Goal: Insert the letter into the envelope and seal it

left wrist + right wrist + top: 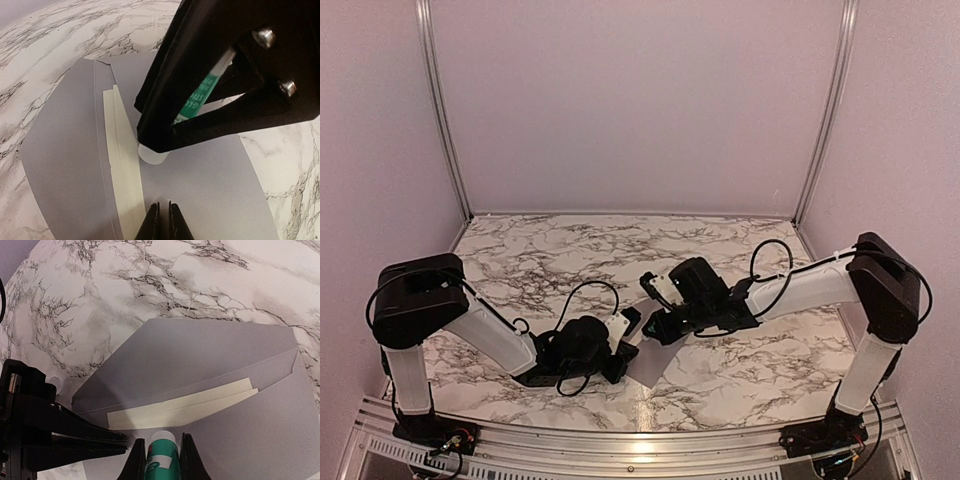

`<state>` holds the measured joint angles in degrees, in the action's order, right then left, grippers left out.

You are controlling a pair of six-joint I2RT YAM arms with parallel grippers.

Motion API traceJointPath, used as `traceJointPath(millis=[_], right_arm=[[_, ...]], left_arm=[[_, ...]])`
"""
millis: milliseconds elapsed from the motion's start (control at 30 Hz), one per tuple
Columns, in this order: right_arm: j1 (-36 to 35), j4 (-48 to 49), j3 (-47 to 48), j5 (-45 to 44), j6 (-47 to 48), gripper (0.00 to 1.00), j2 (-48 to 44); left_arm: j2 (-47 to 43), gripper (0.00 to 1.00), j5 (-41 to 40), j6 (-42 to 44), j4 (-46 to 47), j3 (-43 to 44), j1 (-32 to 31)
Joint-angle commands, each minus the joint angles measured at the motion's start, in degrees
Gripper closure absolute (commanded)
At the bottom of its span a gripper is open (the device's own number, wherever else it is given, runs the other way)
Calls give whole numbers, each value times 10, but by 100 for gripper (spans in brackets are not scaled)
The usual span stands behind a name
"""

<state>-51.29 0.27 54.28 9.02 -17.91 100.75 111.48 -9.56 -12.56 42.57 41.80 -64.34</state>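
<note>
Right gripper (162, 440) clamps a green-white glue tube (162, 460) just beside the cream folded letter (185, 402), so glue may smear it. Left gripper (164, 207), pinched together, perhaps pins the grey paper envelope (65, 165).

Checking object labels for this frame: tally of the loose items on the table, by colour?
Grey envelope: 1
Cream letter: 1
Green-white glue stick: 1
Total: 3
</note>
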Motion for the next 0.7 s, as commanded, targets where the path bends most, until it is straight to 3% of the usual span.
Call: traceJointPath(millis=[0,167,667], right_arm=[[-7,13,17,13,-7,100,19],[-10,22,15,41,-6,100,43],[30,-36,47,-22,15,100,60]], left_arm=[[2,91,11,7,-70,-16,4],[5,91,14,7,-70,-14,4],[-1,91,21,6,-71,-20,4]])
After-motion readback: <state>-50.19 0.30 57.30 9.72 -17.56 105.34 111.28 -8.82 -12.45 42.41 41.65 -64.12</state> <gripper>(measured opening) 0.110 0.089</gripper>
